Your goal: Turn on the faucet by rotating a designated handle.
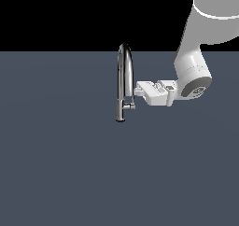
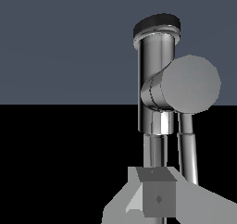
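Closest to the wrist camera is one pale grey finger [image 2: 155, 197] of the pincer, seen from behind as a blocky tip with a small diamond mark. Only this one finger is distinct in that view, so the width of the pincer opening cannot be determined from it.

Exterior view: the pincer [image 1: 138, 88] is held roughly horizontal, reaching in from the exterior view's right. Its white fingers point toward the faucet [image 1: 124, 80] and end just beside the descending end of the spout, above the handle [image 1: 130, 107]. Contact between fingertips and spout cannot be confirmed at this resolution, and the gap between the fingers is too small to read. State of the pincer: undetermined; nothing is visibly gripped.

The faucet stands upright on the dark blue-grey surface [image 1: 56, 173], near the middle of the exterior view. It is chrome, with a tall narrow arched spout and a small round base.

The handle is a short chrome cylinder projecting sideways from the lower stem toward the exterior view's right, below the pincer. In the wrist view the handle [image 2: 185, 85] presents its flat round end face to the camera, with the faucet stem [image 2: 155, 79] behind it.

The white arm [image 1: 200, 43] descends from the upper right of the exterior view.
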Controlling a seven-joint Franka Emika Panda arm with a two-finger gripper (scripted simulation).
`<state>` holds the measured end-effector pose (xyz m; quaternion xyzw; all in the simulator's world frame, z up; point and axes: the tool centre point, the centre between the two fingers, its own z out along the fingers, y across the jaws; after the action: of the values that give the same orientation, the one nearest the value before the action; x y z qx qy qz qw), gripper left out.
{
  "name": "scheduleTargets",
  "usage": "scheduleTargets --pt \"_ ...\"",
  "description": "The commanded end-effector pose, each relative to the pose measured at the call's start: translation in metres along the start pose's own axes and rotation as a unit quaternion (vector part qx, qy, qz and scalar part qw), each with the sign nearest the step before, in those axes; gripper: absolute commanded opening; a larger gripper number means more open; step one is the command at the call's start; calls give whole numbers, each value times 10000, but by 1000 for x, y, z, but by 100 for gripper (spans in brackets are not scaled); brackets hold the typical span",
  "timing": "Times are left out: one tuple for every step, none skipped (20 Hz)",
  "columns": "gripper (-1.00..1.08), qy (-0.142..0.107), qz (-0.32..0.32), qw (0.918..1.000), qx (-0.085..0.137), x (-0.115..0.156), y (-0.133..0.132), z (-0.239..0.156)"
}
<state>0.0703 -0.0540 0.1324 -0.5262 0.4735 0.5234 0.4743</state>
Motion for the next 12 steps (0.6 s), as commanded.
scheduleTargets --pt "-100 -12 2 10000 -17 -3 7 0" --pt "-100 -12 2 10000 -17 -3 9 0" --pt "-100 -12 2 10000 -17 -4 11 0" --pt "-100 -12 2 10000 -17 -4 13 0" --pt "-100 -12 2 10000 -17 -5 15 0" --pt "-100 -12 2 10000 -17 -5 17 0" --pt "-100 -12 2 10000 -17 -6 20 0" --pt "-100 -12 2 10000 -17 -7 22 0" --pt "-100 -12 2 10000 -17 -7 22 0" --pt "-100 -20 -5 10000 -36 -4 17 6" --pt "-100 -20 -5 10000 -36 -3 20 6" --pt "-100 -20 -5 10000 -36 -2 23 6"
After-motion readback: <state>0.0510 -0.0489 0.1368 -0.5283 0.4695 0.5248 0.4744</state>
